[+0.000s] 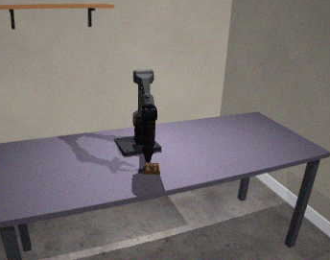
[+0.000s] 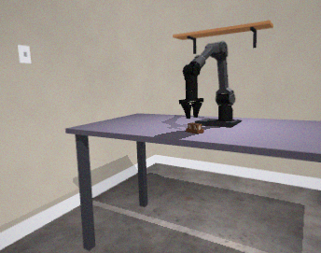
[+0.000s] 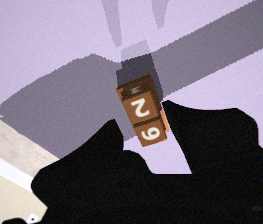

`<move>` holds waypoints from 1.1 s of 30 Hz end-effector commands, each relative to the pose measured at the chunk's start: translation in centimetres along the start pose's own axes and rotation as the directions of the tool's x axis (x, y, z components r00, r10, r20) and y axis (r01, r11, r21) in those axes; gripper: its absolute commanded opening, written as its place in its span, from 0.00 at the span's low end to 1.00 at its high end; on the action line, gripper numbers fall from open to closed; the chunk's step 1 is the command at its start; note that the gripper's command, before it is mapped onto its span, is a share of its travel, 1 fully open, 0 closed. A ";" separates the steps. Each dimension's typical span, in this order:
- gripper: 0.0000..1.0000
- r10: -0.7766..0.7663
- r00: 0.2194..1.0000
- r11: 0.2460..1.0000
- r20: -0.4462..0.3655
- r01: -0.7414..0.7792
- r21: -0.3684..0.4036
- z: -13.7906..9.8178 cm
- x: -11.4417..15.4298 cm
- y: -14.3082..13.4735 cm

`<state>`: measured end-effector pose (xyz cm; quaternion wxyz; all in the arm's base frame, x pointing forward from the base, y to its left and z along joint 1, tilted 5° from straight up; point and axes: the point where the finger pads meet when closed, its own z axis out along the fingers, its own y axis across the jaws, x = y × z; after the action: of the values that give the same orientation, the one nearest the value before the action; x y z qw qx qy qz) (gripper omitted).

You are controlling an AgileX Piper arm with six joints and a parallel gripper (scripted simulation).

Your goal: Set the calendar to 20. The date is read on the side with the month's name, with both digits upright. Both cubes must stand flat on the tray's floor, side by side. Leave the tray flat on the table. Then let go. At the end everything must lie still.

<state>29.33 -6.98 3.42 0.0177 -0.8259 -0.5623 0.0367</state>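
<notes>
The small wooden calendar stands on the purple table in front of the arm's base. In the wrist view two brown cubes sit side by side in an orange-brown tray. One cube shows a white 2 on its top face. The other cube shows a 6 or 9 on top. Their side faces are mostly hidden. My gripper hangs a short way above the cubes. It points straight down, with its fingers partly open and nothing between them.
The arm's dark base plate lies just behind the calendar. The table's front edge is close to the calendar. A wooden shelf hangs on the wall well above.
</notes>
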 end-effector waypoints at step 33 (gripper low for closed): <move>0.61 0.000 1.000 1.000 0.001 0.000 0.002 1.9 0.0 0.0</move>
<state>29.22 -6.95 1.68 0.0174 -0.8259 -0.5624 0.0363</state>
